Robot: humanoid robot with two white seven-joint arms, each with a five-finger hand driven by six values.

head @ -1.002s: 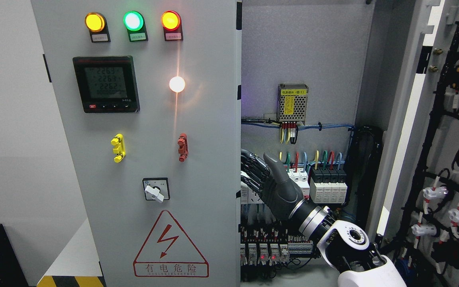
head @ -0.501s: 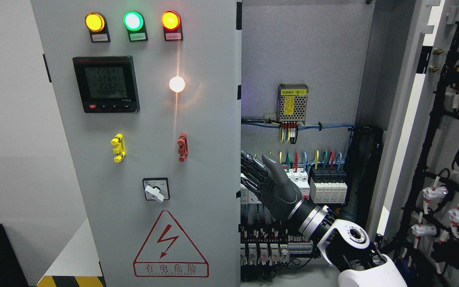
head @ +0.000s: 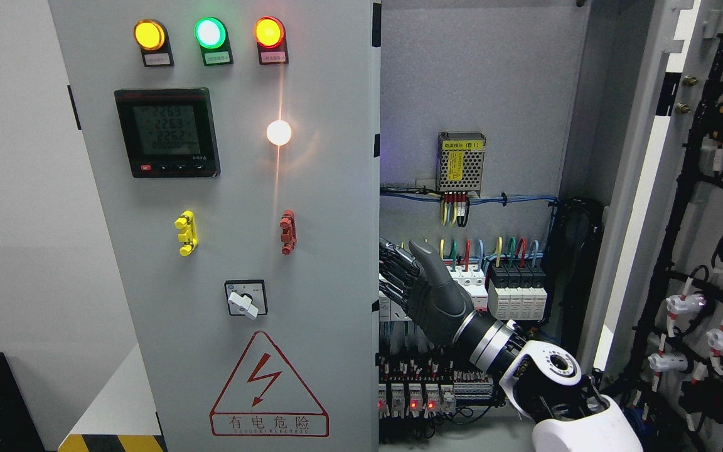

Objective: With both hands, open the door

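On the left door (head: 223,251), "2263", "2263" and "2262" are displayed by the digital meter (head: 167,132). "有电危险" is printed beneath the red lightning-bolt warning triangle (head: 268,384). The yellow label (head: 460,145) on the power supply inside cannot be read fully.

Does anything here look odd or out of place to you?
Nothing looks broken or spilled. The right door stands wide open, baring the wiring, while the left door is not swung open. The right hand reaches behind that door's inner edge, its fingers partly hidden. The white rotary switch sits tilted, perhaps just its setting.
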